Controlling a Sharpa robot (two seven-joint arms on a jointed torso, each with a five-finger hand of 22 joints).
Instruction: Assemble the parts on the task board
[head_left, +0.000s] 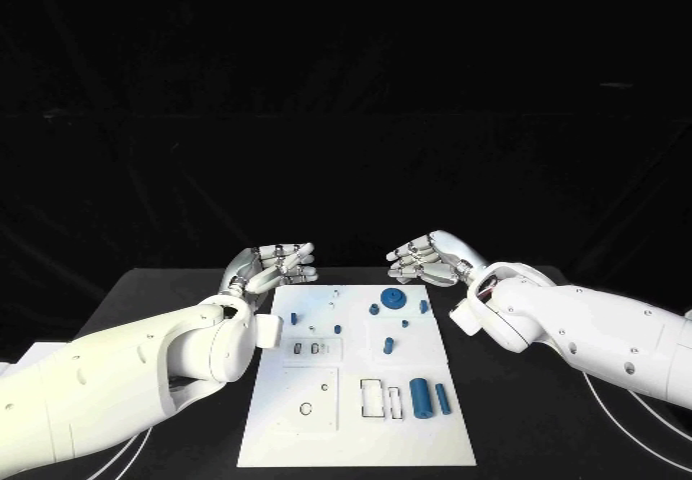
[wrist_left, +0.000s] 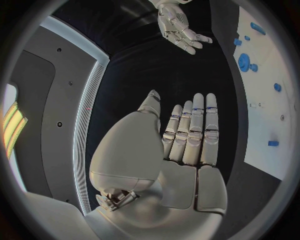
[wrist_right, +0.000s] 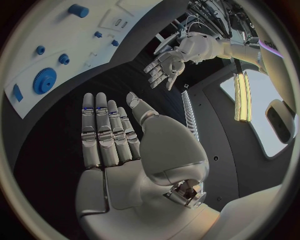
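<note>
Nearest you, dark-blue cylindrical part (head_left: 421, 397) lies loose on white task board (head_left: 289, 440); both hands empty, fingers spread; approach it squarely.

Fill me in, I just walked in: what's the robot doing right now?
Nothing is being handled yet. The left hand and right hand hover empty, fingers extended, past the far edge of the white board. The blue parts lie untouched on it, among them a gear near the far end and a cylinder nearer the robot.

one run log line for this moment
left hand open, beyond board | right hand open, beyond board | white task board: blue parts untouched
</note>
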